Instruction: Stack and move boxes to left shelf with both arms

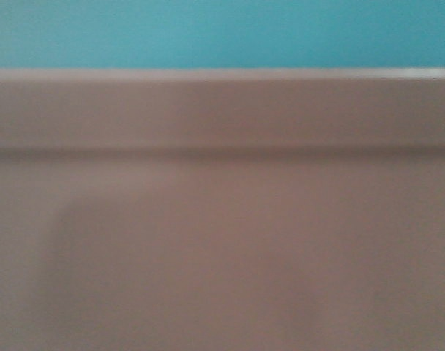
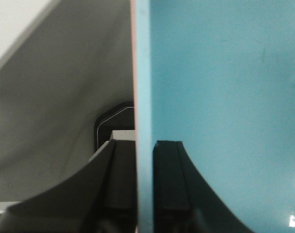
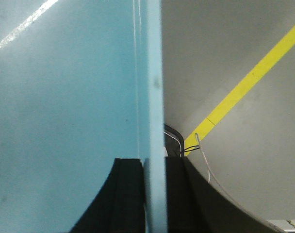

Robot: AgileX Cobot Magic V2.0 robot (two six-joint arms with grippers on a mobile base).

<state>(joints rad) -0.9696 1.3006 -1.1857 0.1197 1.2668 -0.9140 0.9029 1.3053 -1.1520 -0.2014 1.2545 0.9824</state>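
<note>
The salmon pink box (image 1: 222,241) fills the front view, very close and blurred. The turquoise box (image 1: 222,33) shows above its rim, nested in it. In the left wrist view my left gripper (image 2: 145,150) is shut on the stacked left walls: turquoise box (image 2: 225,97) wall inside, a thin pink edge (image 2: 133,73) outside. The right wrist view has my right gripper (image 3: 155,165) shut on the right wall of the turquoise box (image 3: 65,97). The left shelf is out of view.
Grey floor lies below both wrists, crossed by a yellow line (image 3: 244,85) on the right. Thin cables (image 3: 186,145) hang by the right gripper. A dark rounded part (image 2: 113,121) sits under the left gripper. A pale surface (image 2: 11,24) crosses the upper left corner.
</note>
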